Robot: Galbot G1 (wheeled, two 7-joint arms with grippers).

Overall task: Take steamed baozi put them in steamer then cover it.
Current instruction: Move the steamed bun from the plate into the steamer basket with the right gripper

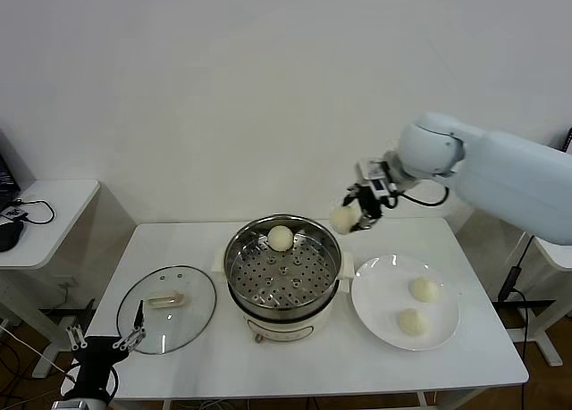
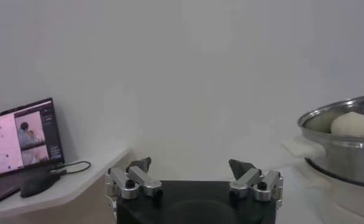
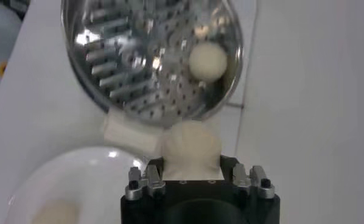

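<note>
From the head view I saw the steamer (image 1: 282, 276) standing at the middle of the white table (image 1: 465, 356), its perforated tray facing straight up. One steamed baozi (image 1: 280, 238) already lay on the tray against the far wall. My right gripper (image 1: 350, 215) hung in the air beyond the steamer's far right rim, clamped partly open on a second baozi (image 1: 343, 218), which bulged out toward the pot. Two more buns (image 1: 424, 289) sat on the white plate (image 1: 375, 289) just right of the steamer, one nearer me than the other. The cover (image 1: 167, 308) lay flat on the table left of the steamer, its oblong handle (image 1: 165, 299) running roughly left to right. My left gripper (image 1: 107, 343) waited in the air at the table's near left corner, close to the cover's edge, with its jaws wide.

In the left wrist view I saw the left gripper (image 2: 194, 173) spread wide with nothing between its fingers, and the steamer's rim (image 2: 337, 119) off to one side with a bun (image 2: 353, 125) showing above it. A laptop (image 2: 21, 143) stood on a side desk.

In the right wrist view, the right gripper (image 3: 193, 173) pinched the round bun (image 3: 192, 149) between its fingers. Beyond it lay the open steamer (image 3: 127, 61) with its one bun (image 3: 207, 61), and part of the plate (image 3: 78, 176).
</note>
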